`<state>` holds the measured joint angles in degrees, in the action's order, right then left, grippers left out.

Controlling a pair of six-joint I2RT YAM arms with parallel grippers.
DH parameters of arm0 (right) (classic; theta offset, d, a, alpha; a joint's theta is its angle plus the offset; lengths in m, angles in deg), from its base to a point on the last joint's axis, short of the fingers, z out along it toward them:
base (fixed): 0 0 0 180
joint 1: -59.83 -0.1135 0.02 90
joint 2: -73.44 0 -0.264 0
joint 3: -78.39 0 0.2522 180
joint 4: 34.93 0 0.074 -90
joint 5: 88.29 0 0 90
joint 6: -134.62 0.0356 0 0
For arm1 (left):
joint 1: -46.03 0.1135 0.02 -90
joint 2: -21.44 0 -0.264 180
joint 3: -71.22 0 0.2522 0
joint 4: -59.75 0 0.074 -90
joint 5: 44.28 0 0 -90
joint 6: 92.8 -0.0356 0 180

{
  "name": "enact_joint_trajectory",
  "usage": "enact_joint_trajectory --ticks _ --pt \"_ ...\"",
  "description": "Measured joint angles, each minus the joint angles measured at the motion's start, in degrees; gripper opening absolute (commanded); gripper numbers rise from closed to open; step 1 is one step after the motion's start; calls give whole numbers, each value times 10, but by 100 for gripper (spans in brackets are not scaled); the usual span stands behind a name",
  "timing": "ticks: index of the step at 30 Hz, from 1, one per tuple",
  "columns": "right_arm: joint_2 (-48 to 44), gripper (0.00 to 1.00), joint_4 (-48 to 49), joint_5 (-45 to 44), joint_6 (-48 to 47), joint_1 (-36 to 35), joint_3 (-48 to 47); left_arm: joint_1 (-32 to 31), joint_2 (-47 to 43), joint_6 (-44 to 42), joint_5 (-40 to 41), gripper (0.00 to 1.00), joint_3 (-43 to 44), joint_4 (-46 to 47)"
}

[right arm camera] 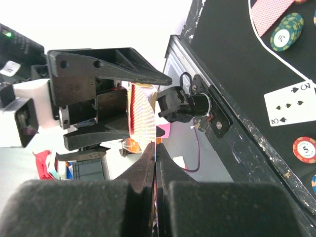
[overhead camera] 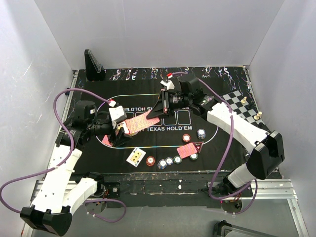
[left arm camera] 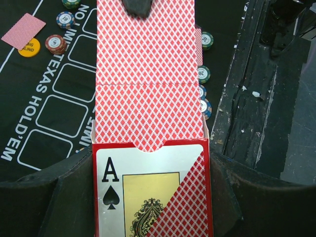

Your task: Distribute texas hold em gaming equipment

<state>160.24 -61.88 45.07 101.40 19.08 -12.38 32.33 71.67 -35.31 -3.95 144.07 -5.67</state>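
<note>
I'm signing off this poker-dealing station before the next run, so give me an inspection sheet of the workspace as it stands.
Surface: black Hold'em mat, lying flat, print up.
Job's things: card box held above the mat, a red-backed card sticking out of it; face-up card, face-down card and chips along the near side.
Clutter: chessboard with pieces at the far right; black stand at the far left.
Tools: left tool shut on the card box; right tool shut on the red-backed card.
Cables: a purple cable loops beside each arm.
Surroundings: white walls on three sides; metal rail at the near edge.
</note>
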Motion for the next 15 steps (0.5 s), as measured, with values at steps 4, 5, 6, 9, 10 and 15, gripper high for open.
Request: enact_joint_trajectory --ticks 4,5,6,9,10,15 --pt "-10 1 18 11 13 16 1 0 -2 0 -3 0 0 3" --pt "-12 1 20 13 14 24 1 0 -2 0 -4 0 0 3" --pt "-15 1 25 16 16 33 2 0 -3 0 -4 0 0 3" --pt "-19 1 36 20 16 60 12 0 -7 0 -5 0 0 2" --pt "-19 1 40 21 15 70 18 0 -8 -1 -5 0 0 2" --pt "-5 1 45 20 4 103 38 0 -13 -3 -5 0 0 -9"
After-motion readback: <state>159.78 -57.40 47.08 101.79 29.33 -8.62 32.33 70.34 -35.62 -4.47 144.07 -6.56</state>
